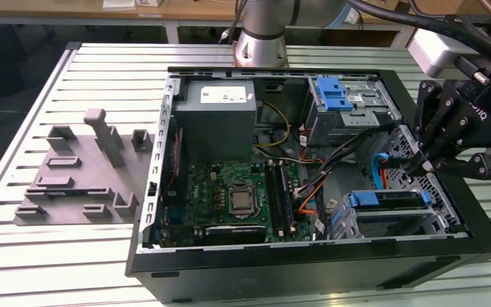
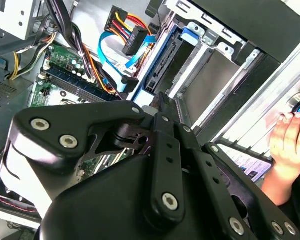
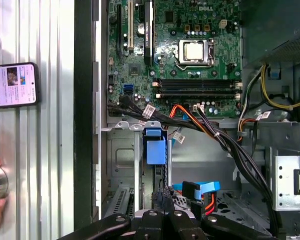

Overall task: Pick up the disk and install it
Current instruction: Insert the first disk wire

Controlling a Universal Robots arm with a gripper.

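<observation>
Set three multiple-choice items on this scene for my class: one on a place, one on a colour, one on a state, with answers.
1. In the exterior view, where does the grey moulded plastic fixture lie?
A. Inside the case
B. On the slatted metal table, at the exterior view's left of the black computer case
C. On top of the grey power-supply box

2. What colour is the plastic bracket on the flat disk standing in the drive cage?
A. Blue
B. Red
C. Green

3. In what state is the computer case?
A. Shut with a side panel
B. Wrapped in foil
C. Open, the green motherboard exposed

Answers: 1 B, the fixture sits on the slats, apart from the case. 2 A, the bracket shows blue in the cage. 3 C, board and cables lie in plain sight.
</observation>
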